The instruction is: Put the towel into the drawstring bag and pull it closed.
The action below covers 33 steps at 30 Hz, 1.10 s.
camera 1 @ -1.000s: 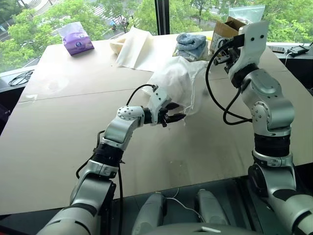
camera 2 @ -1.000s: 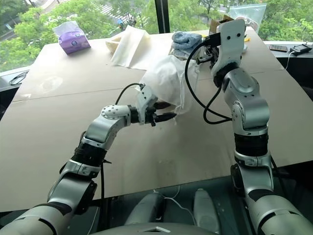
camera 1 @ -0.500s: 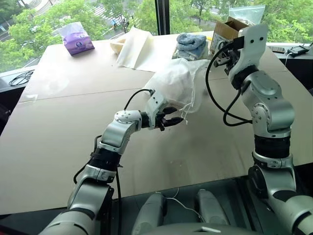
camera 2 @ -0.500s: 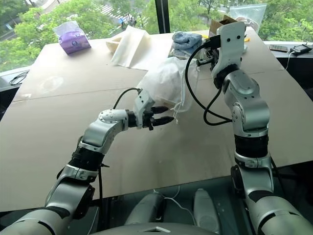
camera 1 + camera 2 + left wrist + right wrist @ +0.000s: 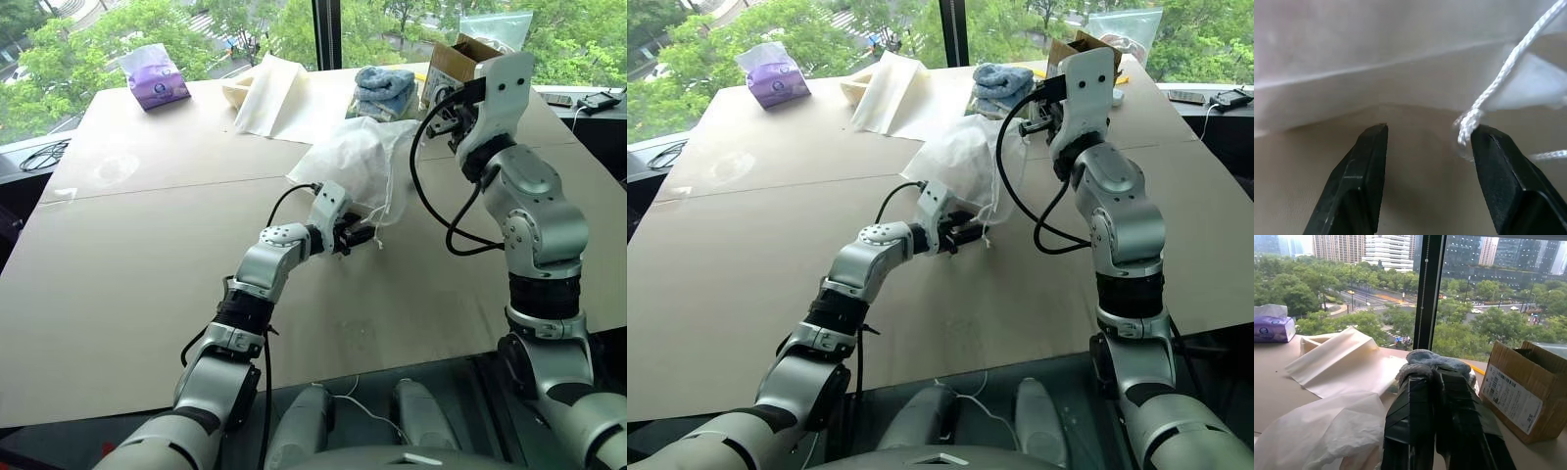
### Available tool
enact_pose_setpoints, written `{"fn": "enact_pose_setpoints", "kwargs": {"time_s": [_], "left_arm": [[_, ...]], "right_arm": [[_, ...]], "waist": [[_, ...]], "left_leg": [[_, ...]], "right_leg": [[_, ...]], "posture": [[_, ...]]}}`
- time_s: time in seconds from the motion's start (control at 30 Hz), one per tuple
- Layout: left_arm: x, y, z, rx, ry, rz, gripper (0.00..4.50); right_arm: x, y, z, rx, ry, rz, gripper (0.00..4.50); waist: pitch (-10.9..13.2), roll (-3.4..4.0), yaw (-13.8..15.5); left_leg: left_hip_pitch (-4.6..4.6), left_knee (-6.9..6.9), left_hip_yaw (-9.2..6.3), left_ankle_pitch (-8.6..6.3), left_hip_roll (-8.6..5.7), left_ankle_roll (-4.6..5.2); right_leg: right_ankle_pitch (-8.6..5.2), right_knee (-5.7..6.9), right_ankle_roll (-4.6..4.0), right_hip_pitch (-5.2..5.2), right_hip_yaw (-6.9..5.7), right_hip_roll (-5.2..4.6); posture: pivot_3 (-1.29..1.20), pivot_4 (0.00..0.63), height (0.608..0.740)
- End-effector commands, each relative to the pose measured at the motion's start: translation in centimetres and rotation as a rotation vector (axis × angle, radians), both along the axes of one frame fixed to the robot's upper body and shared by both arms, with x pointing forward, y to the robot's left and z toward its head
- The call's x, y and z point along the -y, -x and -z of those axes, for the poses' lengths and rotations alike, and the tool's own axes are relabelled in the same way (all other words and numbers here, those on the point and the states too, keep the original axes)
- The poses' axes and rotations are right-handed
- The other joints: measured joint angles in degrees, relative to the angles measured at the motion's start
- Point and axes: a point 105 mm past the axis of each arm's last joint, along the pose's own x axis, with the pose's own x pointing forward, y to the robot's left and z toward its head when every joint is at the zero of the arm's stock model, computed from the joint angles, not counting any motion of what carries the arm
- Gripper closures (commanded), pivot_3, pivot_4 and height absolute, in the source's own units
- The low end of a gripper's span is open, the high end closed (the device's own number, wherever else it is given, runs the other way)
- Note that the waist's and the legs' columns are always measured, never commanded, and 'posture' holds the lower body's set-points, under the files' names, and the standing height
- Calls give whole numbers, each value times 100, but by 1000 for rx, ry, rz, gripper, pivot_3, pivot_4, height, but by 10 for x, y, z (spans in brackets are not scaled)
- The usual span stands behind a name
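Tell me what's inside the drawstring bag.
The bag bulges, lumpy and full, but its fabric hides the contents; the towel cannot be confirmed. A cord hangs outside by the open left gripper.

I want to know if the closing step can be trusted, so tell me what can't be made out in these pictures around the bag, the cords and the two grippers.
- Towel: not visible; the drawstring bag bulges but its fabric hides any contents.
- Bag mouth: eye views can't show open or cinched; folds and the left gripper cover it.
- Cord: left wrist view shows a knot by one finger of the open gripper; contact unclear, far end cut off.
- Right gripper: shut; whether it pinches cord is hidden.
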Motion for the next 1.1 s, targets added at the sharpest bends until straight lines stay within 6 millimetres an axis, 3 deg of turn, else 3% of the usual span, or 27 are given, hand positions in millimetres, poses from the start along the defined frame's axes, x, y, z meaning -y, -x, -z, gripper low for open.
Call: {"fn": "enact_pose_setpoints", "kwargs": {"time_s": [0.03, 0.07, 0.17, 0.3, 0.5, 0.57, 0.8, 0.93, 1.1], "left_arm": [[3, -5, -8, 13, 25, -35, 1860], [5, -6, -9, 13, 38, -37, 1860], [8, -7, -10, 8, 67, -59, 2478], [1, -6, -12, 20, 79, -112, 4376], [-32, -7, -20, 90, 48, -289, 4447], [-54, -9, -26, 166, -7, -411, 4447], [-173, -9, -45, 290, -71, -1054, 4447], [-211, 5, -49, 333, -107, -1267, 4447], [-251, 24, -62, 418, -190, -1477, 4447]], "right_arm": [[2, 9, -17, 74, -10, 4, 4500], [2, 9, -17, 75, -9, 4, 4500], [2, 9, -17, 74, -4, 4, 4500], [3, 9, -15, 72, 4, 7, 4500], [13, 6, -11, 57, 0, 48, 4500], [25, 3, -6, 41, -1, 100, 4500], [85, -11, 49, -62, 173, 391, 4500], [124, -9, 72, -121, 117, 570, 4500], [175, 3, 79, -102, -54, 850, 4500]], "waist": [[0, 0, -4], [0, 0, -6], [0, 0, -2], [0, 0, -8], [0, 0, -11], [0, 0, -7], [-2, -3, 39], [-2, -3, 40], [-2, -3, 72]], "left_leg": [[0, 0, 0, 0, 0, 0], [0, 0, 0, 0, 0, 0], [0, 0, 0, 0, 0, 0], [0, -1, 0, 0, 0, 0], [0, -2, 2, 0, 1, 0], [0, -2, 2, 0, 1, 0], [1, -1, 4, 0, 0, 0], [1, -3, 9, 0, 1, 0], [0, -1, 7, 0, 0, -1]], "right_leg": [[0, 0, 0, 0, 0, 0], [0, 0, 0, 0, 0, 0], [0, 0, 0, 0, 0, 0], [0, 0, 0, -1, 1, 0], [0, 0, 0, -2, 4, -1], [0, 0, 0, -2, 3, -1], [0, -2, 0, -1, 3, -1], [0, -1, 0, -2, 8, -2], [0, -1, 0, 0, 4, -2]], "posture": [[0, 150, 740], [0, 150, 740], [0, 150, 740], [0, 150, 740], [0, 150, 740], [0, 150, 740], [0, 150, 740], [0, 150, 740], [0, 150, 740]]}}
